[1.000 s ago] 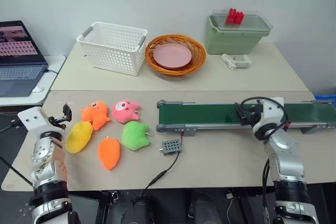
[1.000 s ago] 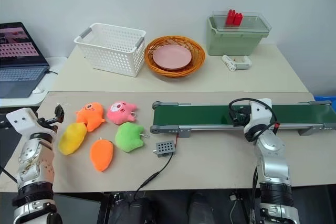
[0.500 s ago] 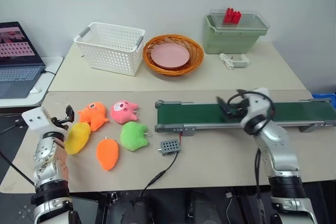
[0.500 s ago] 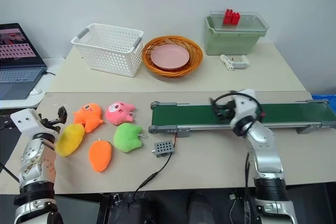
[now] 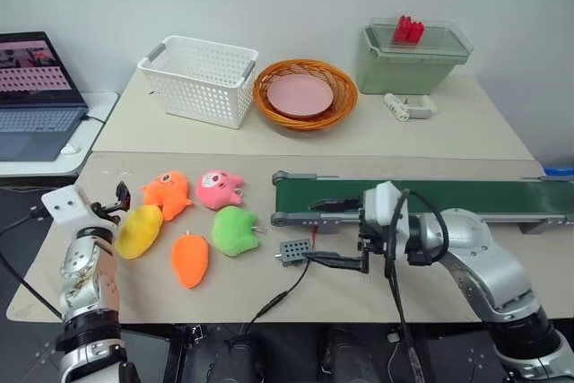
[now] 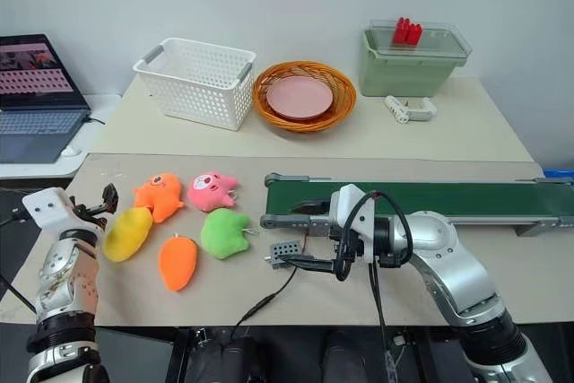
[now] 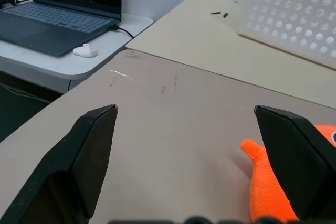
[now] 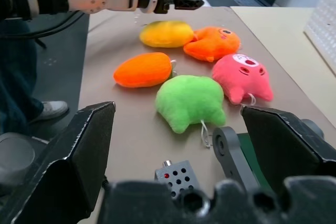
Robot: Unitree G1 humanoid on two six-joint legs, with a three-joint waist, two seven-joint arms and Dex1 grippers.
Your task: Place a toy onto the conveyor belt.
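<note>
1. Conveyor belt (image 5: 466,196) runs right behind the right gripper (image 5: 334,232), whose jaws are wide apart with nothing in them.
2. Looks like the reach step: it points at the toys, so next it needs to get across to the toy (image 5: 138,230).
3. That toy lies just ahead of the left gripper (image 5: 113,196), also spread and empty.
4. The belt's far end is cut off.

Robotics lab bench: small conveyor belt (image 5: 502,196) with wired control box (image 5: 293,251), plush toys laid out as test objects, open laptop (image 5: 36,96) on side desk.
</note>
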